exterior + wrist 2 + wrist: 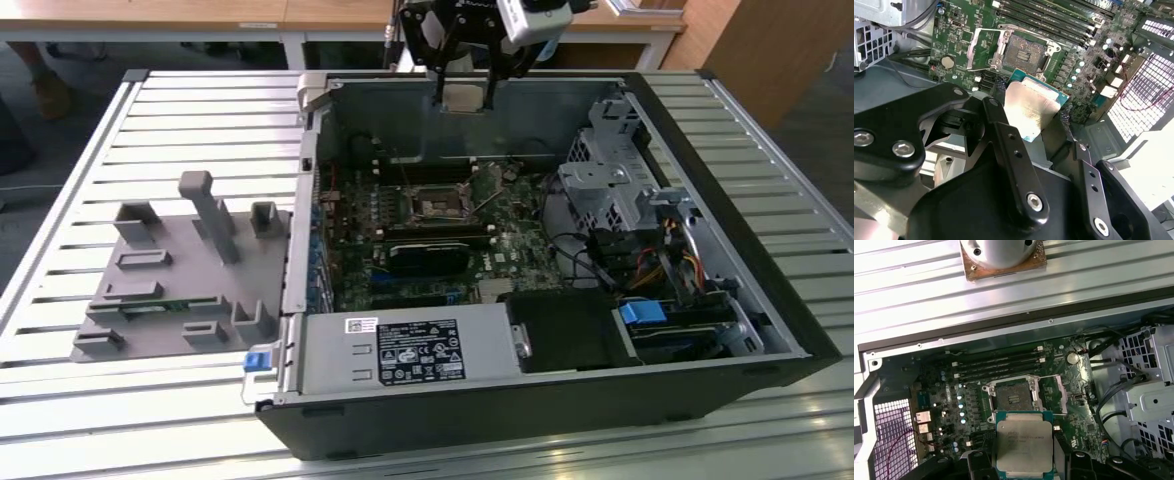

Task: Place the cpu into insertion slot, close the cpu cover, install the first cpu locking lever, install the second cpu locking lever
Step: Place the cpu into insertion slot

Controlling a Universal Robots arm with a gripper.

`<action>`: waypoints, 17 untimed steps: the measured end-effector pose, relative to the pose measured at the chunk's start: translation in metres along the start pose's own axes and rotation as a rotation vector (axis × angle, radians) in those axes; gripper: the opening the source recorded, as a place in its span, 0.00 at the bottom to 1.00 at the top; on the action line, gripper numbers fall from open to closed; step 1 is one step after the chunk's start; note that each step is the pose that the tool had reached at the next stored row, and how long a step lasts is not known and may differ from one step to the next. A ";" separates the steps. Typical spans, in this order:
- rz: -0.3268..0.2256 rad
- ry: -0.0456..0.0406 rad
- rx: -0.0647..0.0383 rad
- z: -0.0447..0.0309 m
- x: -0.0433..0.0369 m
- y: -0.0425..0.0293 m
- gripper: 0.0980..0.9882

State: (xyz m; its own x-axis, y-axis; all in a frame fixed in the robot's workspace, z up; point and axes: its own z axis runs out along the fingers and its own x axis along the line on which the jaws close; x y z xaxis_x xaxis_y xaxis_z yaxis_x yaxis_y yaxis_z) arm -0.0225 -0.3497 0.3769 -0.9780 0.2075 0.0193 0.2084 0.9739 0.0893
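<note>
The hand [463, 102] pinches the cpu [463, 96] by its edges at upper centre of the exterior view, well above the insertion slot [441, 201]. The cpu cover [972, 50] stands open. Hold the chip level and square to the socket during descent.

Fingers [1004, 140] of the gripper [1029, 111] are covering both clamped edges of the cpu [1036, 97] in the second wrist view; in the first wrist view, the chip's wrist-side edge is running out of frame.
</note>
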 end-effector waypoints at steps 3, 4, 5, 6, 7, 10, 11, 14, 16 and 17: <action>0.009 -0.0008 0.000 0.0000 0.0000 0.0000 0.50; 0.014 -0.0012 0.000 0.0000 0.0000 0.0000 0.50; 0.019 -0.0017 0.000 0.0000 0.0000 0.0000 0.50; 0.025 -0.0023 0.000 0.0000 0.0000 0.0000 0.50; 0.031 -0.0028 -0.001 0.0000 0.0000 0.0000 0.50; 0.050 -0.0045 -0.001 0.0001 0.0000 0.0000 0.50; 0.056 -0.0051 -0.001 0.0001 0.0000 0.0000 0.50; 0.074 -0.0067 -0.001 0.0001 0.0000 0.0000 0.50; 0.086 -0.0077 -0.002 0.0001 0.0000 0.0000 0.50; 0.092 -0.0082 -0.002 0.0001 0.0000 0.0000 0.50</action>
State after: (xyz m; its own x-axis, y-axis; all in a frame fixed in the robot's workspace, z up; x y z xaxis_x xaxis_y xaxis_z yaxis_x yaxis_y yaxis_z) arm -0.0225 -0.3497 0.3768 -0.9549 0.2964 0.0193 0.2970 0.9507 0.0893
